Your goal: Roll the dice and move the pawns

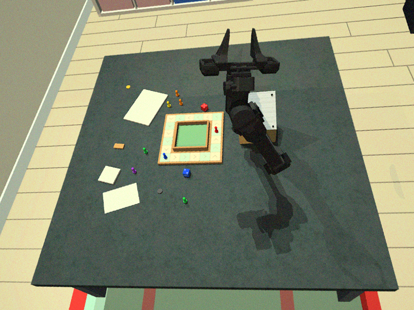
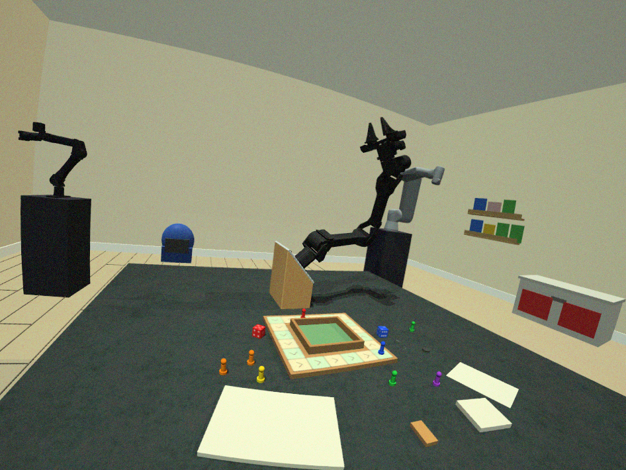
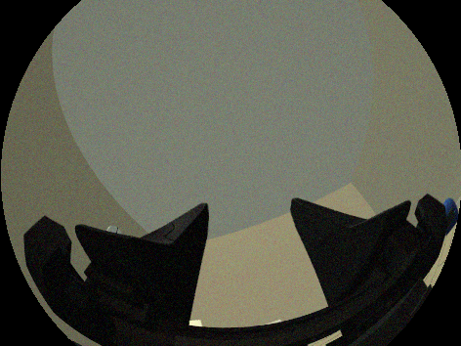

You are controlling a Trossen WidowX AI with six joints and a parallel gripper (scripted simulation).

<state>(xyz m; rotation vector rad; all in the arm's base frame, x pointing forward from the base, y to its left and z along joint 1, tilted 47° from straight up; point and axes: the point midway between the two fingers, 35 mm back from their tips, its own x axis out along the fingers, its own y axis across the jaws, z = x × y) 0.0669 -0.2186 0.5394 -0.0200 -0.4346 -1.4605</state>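
My gripper (image 1: 240, 29) (image 2: 376, 121) (image 3: 250, 207) is open and empty, high above the table and pointing up. The red die (image 1: 204, 107) (image 2: 259, 331) lies on the table just outside the board. The blue die (image 1: 186, 173) (image 2: 382, 331) lies on the table outside another edge. The walled tray (image 1: 191, 134) (image 2: 325, 333) in the middle of the board is empty. The red pawn (image 1: 216, 129) (image 2: 303, 313) stands on the board's track beside the tray. The blue pawn (image 1: 165, 156) (image 2: 381, 347) stands at a corner of the track.
A wedge-shaped stand (image 1: 266, 108) (image 2: 290, 278) is under the arm, near the board. Orange pawns, a yellow pawn (image 1: 168, 104) (image 2: 261, 374), green pawns and a purple pawn (image 1: 133, 170) (image 2: 437, 378) stand around the board. Pale flat slabs and an orange block (image 1: 118, 146) (image 2: 423, 433) lie farther out.
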